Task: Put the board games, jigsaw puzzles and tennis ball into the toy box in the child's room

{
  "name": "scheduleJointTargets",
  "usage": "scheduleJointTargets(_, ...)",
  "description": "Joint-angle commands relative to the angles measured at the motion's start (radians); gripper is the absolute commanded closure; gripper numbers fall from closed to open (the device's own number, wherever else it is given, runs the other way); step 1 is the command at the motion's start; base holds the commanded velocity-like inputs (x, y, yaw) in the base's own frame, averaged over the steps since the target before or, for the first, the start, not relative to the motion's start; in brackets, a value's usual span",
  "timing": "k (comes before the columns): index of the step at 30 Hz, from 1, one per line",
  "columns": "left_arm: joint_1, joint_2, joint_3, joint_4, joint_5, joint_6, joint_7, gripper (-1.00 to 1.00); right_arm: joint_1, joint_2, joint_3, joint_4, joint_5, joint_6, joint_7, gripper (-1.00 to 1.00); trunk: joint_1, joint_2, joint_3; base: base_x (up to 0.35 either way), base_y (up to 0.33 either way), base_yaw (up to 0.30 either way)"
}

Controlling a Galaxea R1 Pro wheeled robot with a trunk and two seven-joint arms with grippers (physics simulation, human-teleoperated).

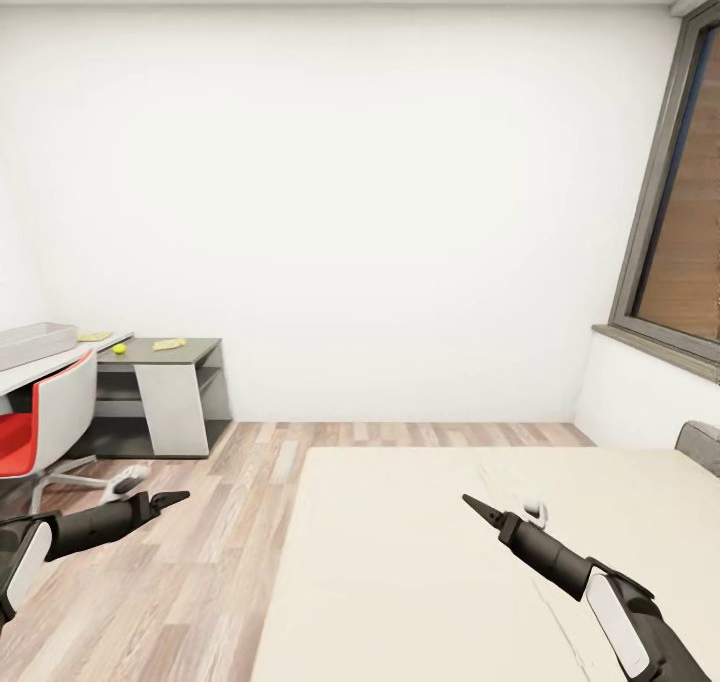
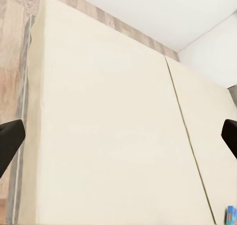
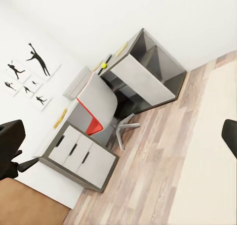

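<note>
The toy box (image 1: 35, 342) (image 3: 76, 82), a shallow grey bin, stands on the light-grey table (image 1: 60, 364) at the far left. The tennis ball (image 1: 119, 348) (image 3: 104, 65) lies on the lower dark-grey section. One yellow jigsaw puzzle (image 1: 168, 344) (image 3: 121, 49) lies beside the ball, and another (image 1: 95, 336) lies nearer the bin. The beige bed (image 1: 450, 562) (image 2: 108, 116) spreads below my right arm. A blue board game (image 2: 231, 215) peeks in at its edge. My left gripper (image 1: 172, 500) (image 2: 118, 138) hangs open over the floor beside the bed. My right gripper (image 1: 472, 507) (image 3: 118, 141) is open above the mattress, empty.
A red-and-white swivel chair (image 1: 45, 427) (image 3: 98, 109) stands at the table, over the wood floor (image 1: 200, 522). A yellow flat item (image 3: 60, 117) lies above the white drawers (image 3: 81, 156). Silhouette pictures (image 3: 27, 76) hang on the wall. A window (image 1: 680, 232) is at the right.
</note>
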Motion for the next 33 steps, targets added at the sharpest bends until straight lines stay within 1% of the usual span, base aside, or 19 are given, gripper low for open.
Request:
scheduleJointTargets(1, -0.001, 0.000, 0.001, 0.000, 0.001, 0.005, -0.003, -1.00, -0.001, 0.000, -0.001, 0.001, -0.007, 0.008, 0.001, -1.00, 0.000, -0.001, -0.002, 0.000, -0.294, 0.000)
scheduleJointTargets(33, -0.001, 0.000, 0.001, 0.000, 0.001, 0.005, -0.003, -1.00, -0.001, -0.001, 0.000, 0.000, -0.007, 0.008, 0.001, -1.00, 0.000, -0.001, -0.002, 0.000, -0.294, 0.000)
